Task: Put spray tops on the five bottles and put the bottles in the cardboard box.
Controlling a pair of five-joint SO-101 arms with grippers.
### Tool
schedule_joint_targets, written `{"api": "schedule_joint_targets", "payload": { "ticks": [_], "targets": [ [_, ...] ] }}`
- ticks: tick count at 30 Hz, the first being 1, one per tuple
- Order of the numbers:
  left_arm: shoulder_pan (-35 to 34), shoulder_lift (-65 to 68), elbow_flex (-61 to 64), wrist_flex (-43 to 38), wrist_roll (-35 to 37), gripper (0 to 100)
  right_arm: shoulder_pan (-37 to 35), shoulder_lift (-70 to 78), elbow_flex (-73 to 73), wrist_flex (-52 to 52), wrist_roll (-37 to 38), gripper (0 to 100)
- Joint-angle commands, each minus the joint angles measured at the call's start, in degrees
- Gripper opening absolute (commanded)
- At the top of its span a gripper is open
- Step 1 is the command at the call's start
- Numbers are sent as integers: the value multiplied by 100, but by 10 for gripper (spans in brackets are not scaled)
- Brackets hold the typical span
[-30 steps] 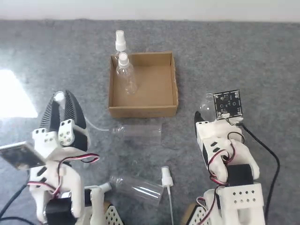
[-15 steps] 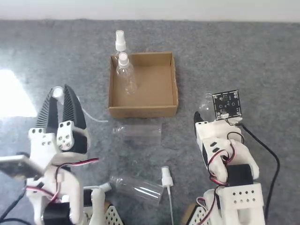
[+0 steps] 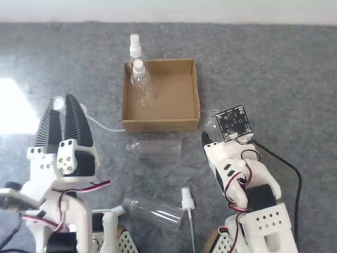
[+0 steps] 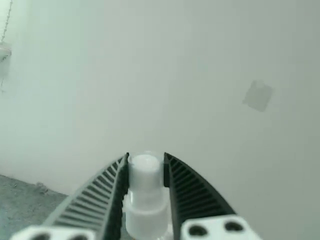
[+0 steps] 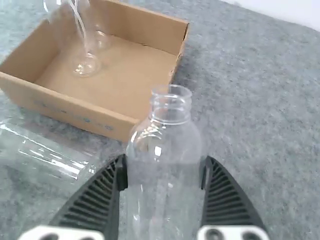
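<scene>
Your left pincer (image 4: 146,159) is clenched on a spray top (image 4: 145,200). Its ribbed pads pinch the white head from both sides, and the cap pokes out just past the tips. Your right pincer (image 5: 162,167) is clamped round the belly of an open-necked bottle (image 5: 169,115), which stands upright between the fingers with its threaded mouth rising clear above them.

Expect that bottle to weigh almost nothing. It looks like thin, empty, smooth plastic, so it will likely dent under a hard squeeze and spin or slip under a soft one. The present hold on the wide body below the shoulder seems the right place, as the neck stays free.

The spray top should be stiff enough to grip by its head. Its thin dip tube (image 3: 102,125), trailing from the left pincer, looks limp (it will probably wander as you move) and has to enter the mouth first.

The bottle is colourless and see-through, with rounded shoulders and a ridged neck.

Just beyond the right pincer's tips sits the cardboard box (image 5: 75,112), with a capped bottle (image 3: 142,87) inside it. A lying bottle (image 5: 40,152) rests close beside the pincer, on the other arm's side.
</scene>
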Motion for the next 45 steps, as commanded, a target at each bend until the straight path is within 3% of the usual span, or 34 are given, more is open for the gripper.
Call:
{"api": "schedule_joint_targets", "payload": {
  "ticks": [1, 10, 15, 30, 40, 45],
  "targets": [
    [26, -88, -251, -554, 105, 13, -198, -136, -18, -163, 97, 80],
    [26, -88, -101, -563, 536, 13, -708, -136, 70, -154, 123, 80],
    [26, -88, 22, -501, 563, 13, -971, -136, 114, -163, 615, 80],
    [264, -88, 57, -334, 800, 13, -1349, -136, 149, -163, 642, 84],
    [457, -88, 57, -334, 791, 13, -1560, -136, 695, -1024, 686, 84],
    [492, -88, 66, -229, 791, 13, -1701, -136, 703, -1033, 1064, 84]
  ]
}}
